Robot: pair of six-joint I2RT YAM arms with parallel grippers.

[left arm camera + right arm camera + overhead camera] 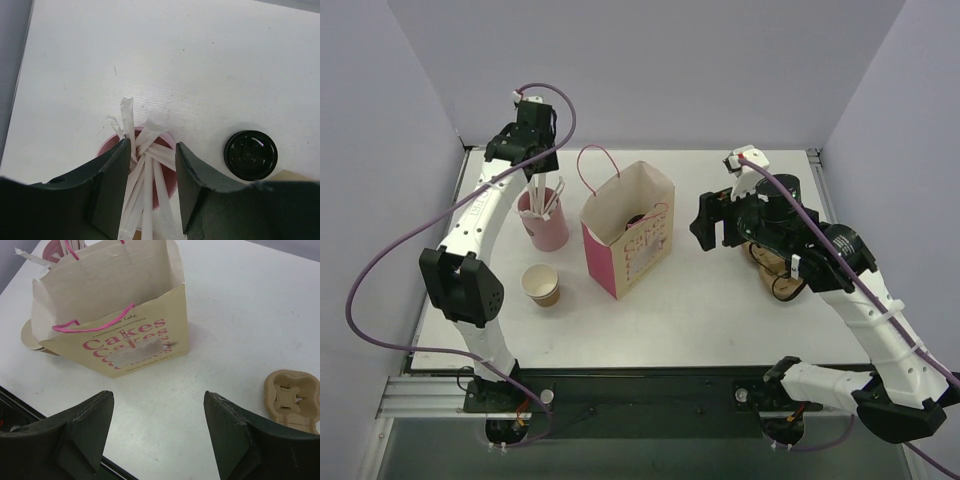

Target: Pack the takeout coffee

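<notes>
- Currently your L gripper [152, 150] hangs part-open over pink cup [548, 232], straws [127, 112] btwn jaws, none gripped.
- R gripper [157, 400] wide open, empty.
- Your takeout coffee [250, 155] sits inside bag [135, 335].

The bag [620, 245], holding the takeout coffee [635, 218], stands at the centre of the table [720, 315], with the cup of straws [546, 228] to its left, the lidless cup [541, 285] in front of that cup, and the cup carrier [777, 272] to the right.
</notes>
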